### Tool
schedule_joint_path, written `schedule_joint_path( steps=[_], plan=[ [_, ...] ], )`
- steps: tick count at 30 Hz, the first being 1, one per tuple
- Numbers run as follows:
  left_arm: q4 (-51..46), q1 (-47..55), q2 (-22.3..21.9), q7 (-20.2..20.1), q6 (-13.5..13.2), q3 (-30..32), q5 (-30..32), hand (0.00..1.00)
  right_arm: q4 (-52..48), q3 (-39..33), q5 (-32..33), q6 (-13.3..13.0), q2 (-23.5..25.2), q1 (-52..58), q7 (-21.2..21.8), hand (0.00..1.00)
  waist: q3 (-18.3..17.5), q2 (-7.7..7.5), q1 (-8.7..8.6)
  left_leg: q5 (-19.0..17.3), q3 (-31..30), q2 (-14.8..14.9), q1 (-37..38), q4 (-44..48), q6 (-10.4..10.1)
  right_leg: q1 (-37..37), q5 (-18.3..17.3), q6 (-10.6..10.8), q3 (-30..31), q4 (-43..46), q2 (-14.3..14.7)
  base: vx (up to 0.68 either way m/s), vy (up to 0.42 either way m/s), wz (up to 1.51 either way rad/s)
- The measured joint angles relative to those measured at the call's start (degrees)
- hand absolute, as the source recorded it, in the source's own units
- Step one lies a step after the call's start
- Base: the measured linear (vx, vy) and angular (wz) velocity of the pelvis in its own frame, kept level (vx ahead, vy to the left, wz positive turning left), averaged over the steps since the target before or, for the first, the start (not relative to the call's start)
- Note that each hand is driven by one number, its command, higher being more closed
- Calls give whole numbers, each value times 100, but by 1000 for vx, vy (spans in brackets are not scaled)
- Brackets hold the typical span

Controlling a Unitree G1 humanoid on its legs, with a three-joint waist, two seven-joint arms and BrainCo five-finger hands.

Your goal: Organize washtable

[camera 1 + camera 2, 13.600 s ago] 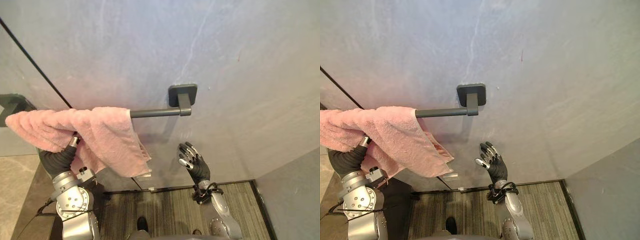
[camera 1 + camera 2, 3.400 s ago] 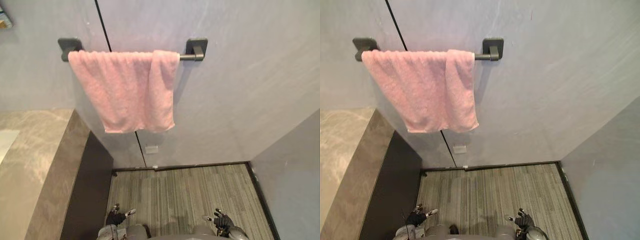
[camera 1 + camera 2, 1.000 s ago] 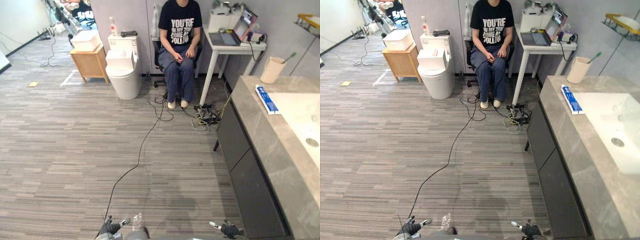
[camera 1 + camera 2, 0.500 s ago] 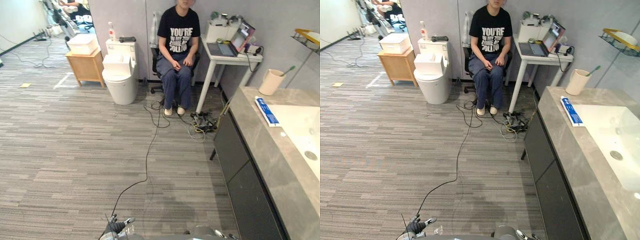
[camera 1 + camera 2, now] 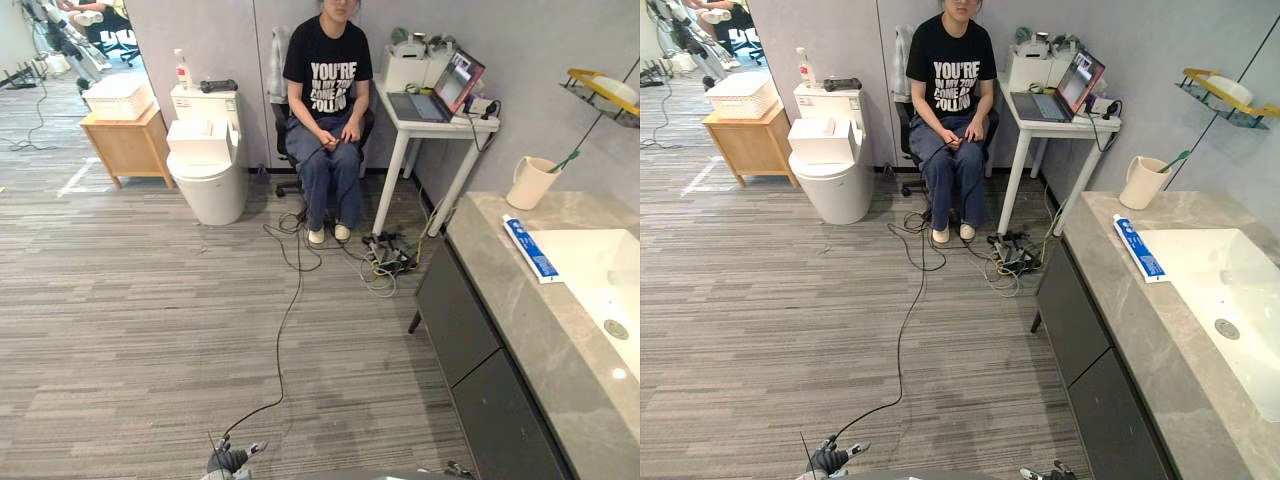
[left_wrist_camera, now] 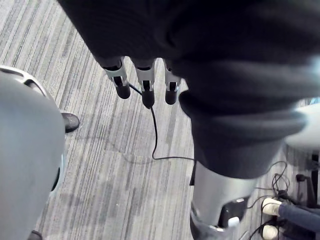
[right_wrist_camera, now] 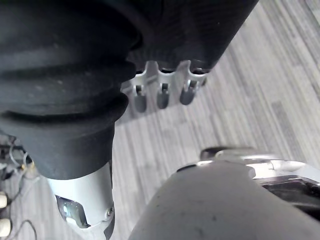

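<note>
- Left hand (image 6: 146,85): fingers loose, holding nothing.
- Right hand (image 7: 161,93): fingers loose, holding nothing.
- Toothpaste tube (image 5: 531,248) lies on the counter (image 5: 520,325) just beside the sink (image 5: 585,262).
- Cup (image 5: 528,184) stands near the sink.

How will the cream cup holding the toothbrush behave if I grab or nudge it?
The cup looks rigid and smooth, probably slippery. Upright and tall on the counter, it may tip if pushed high. The toothbrush leans loose inside and would likely shift.
</note>
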Motion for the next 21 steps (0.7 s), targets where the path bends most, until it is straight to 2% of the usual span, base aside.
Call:
schedule_joint_path(
  steps=[4, 5, 14, 21],
  plan=[
    [46, -5, 21, 1, -2, -132, -2, 0, 122, 79, -1, -62, -78, -51, 51, 0, 1, 21, 0, 303, 12, -115, 115, -444, -8, -47, -3, 1, 62, -166, 15, -105, -26, -4],
    [320, -132, 240, -2, -62, -429, -3, 0, 569, 102, 45, -92, -253, -271, 48, 0, 55, 44, -17, 286, -382, -525, 109, -663, 172, 9, 39, 166, 534, -495, -90, -70, -18, 0],
    [320, -132, 226, 14, -78, -413, -4, 0, 566, 90, 47, -95, -245, -266, 45, 0, 89, 62, -9, 284, -379, -524, 100, -664, 175, 7, 41, 166, 506, -502, -95, 0, 0, 0],
    [317, -136, 138, 161, -193, -404, -28, 0, 550, 24, 171, -108, -195, -223, 3, 0, 162, 51, 38, 284, -300, -511, -17, -665, 170, -77, 49, 174, 426, -530, -110, 0, 0, 2]
  ],
)
